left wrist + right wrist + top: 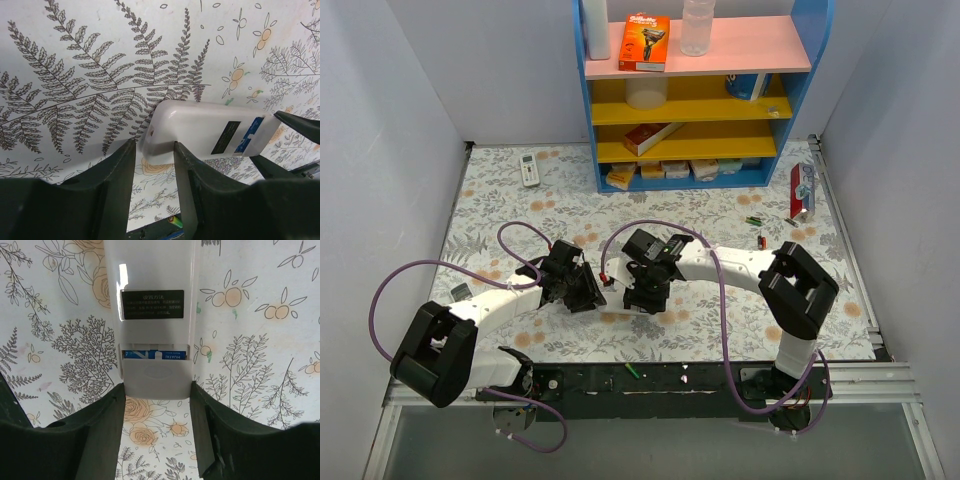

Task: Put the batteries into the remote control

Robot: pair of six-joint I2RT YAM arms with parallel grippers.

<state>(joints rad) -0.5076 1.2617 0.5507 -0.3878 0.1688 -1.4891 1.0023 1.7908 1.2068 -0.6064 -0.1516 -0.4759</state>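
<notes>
The remote control (155,290) is smooth, glossy white plastic (its black label (152,304) looks matt). The fingers (90,440) of the right gripper (157,390) are matt black plastic.

Orange box (644,41), perhaps razors, atop shelf unit (750,45).

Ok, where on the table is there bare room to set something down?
Bare cloth: the left strip between the screen remote and the left arm, and the band before the shelf. Crowded: the centre, where left claw and right claw meet at the remote, and back right by the batteries.
</notes>
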